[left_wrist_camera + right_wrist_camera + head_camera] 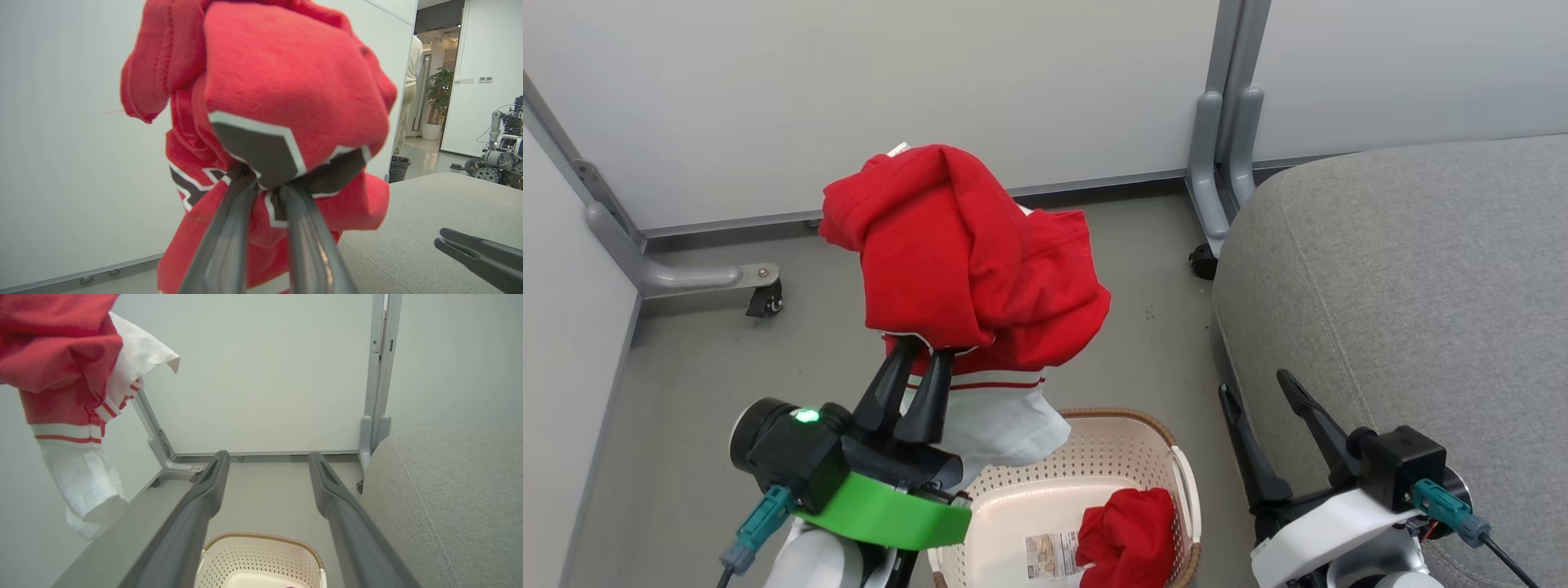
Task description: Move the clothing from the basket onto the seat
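My left gripper (925, 353) is shut on a bundle of red and white clothing (964, 261) held high above the basket (1127, 425). The bundle drapes over the fingers; black-and-white number trim (261, 153) shows where the fingers (229, 228) pinch it, and a white striped part (81, 473) hangs down. One red garment (1131, 535) lies in the cream basket beside its label sticker (1049, 555). My right gripper (1258, 388) stands open and empty at the edge of the grey seat (1405, 286), to the right of the basket.
White partition panels (849, 90) stand behind, with grey metal feet and castors (765, 300) on the grey floor. A grey post (1225, 122) rises between the panels beside the seat. In the left wrist view a person (410, 90) and another robot (500, 143) stand far off.
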